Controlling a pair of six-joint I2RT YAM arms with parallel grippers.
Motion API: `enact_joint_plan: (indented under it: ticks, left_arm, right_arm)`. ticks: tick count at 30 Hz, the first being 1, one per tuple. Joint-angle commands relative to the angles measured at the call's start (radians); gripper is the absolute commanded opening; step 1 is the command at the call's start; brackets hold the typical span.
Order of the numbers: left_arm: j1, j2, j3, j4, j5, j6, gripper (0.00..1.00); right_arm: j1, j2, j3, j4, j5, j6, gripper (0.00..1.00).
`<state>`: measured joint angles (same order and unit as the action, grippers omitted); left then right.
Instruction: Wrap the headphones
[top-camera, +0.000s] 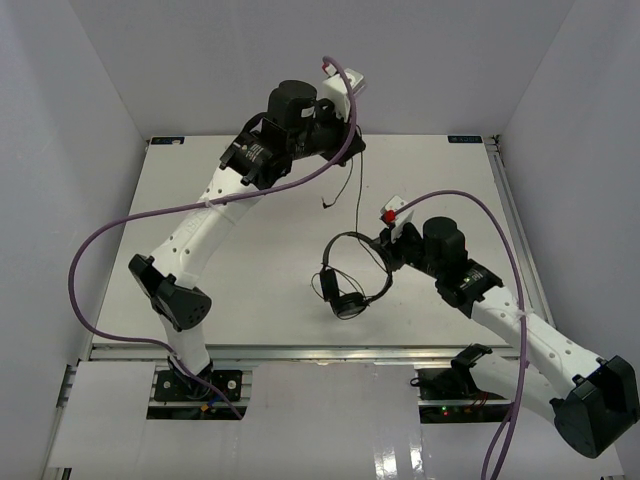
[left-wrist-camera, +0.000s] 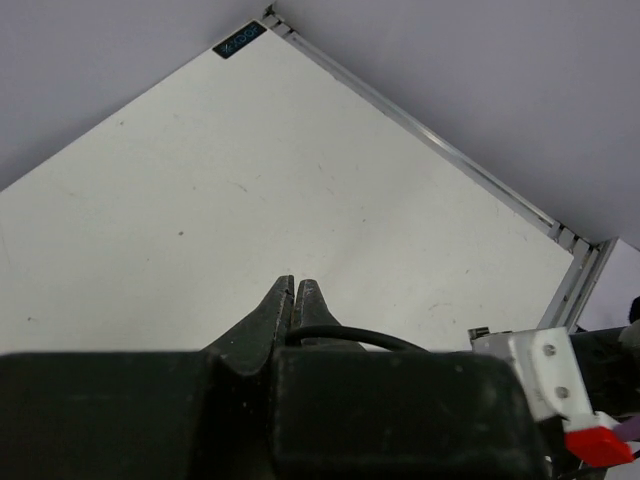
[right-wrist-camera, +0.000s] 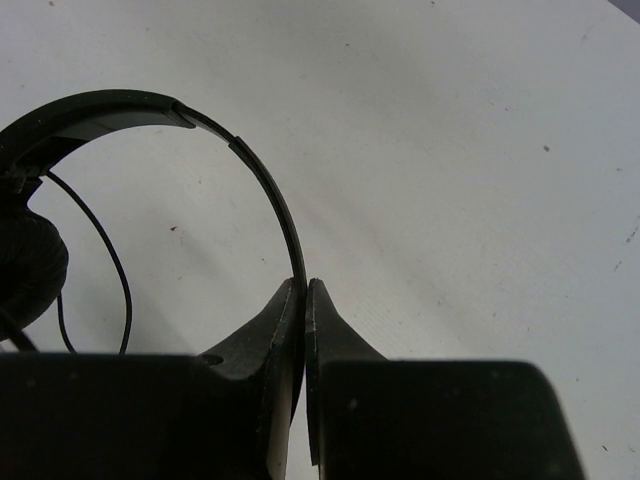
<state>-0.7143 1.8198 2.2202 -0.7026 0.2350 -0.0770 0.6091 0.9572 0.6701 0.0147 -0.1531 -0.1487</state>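
L hand (top-camera: 352, 148) is up by the far edge of the surface (top-camera: 250, 260), roughly mid-edge. Fingers are pinched narrow on the thin black cable (top-camera: 357, 195). In the L wrist view the fingertips (left-wrist-camera: 283, 305) sit tip to tip, w/ the cable (left-wrist-camera: 350, 338) curving out beside them.

From there the cable drops toward the near edge and down to the headphones (top-camera: 350, 275). A loose end (top-camera: 325, 206) hangs off to the L.

R hand (top-camera: 381, 243) is right of centre, closer to the near edge, clamped on the headband (top-camera: 345, 238). R wrist view: fingers (right-wrist-camera: 280, 315) closed on the thin band (right-wrist-camera: 265, 180), which arcs up and to the L. One padded earcup (right-wrist-camera: 25, 260) is at the L frame edge, w/ a cable loop (right-wrist-camera: 112, 265) beside it.

Both earcups (top-camera: 349, 304) sit on the near-edge side of the band, close together. Can't tell if they touch the surface.

Purple robot cables (top-camera: 150, 213) loop off each arm, apart from the headphones.
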Motion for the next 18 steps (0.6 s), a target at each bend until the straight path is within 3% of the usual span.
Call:
enact_joint_plan:
  ticks: [1, 6, 18]
  left_arm:
    - [0.057, -0.084, -0.096, 0.069, 0.040, -0.028, 0.00]
    - [0.148, -0.161, -0.204, 0.149, 0.101, -0.055, 0.00]
    - [0.294, -0.230, -0.303, 0.196, 0.190, -0.081, 0.00]
  right_arm:
    - [0.005, -0.042, 0.032, -0.005, -0.119, -0.031, 0.08]
    - [0.005, -0.051, 0.068, -0.095, -0.297, -0.068, 0.08]
    - [0.000, -0.053, 0.077, -0.188, -0.515, -0.197, 0.08]
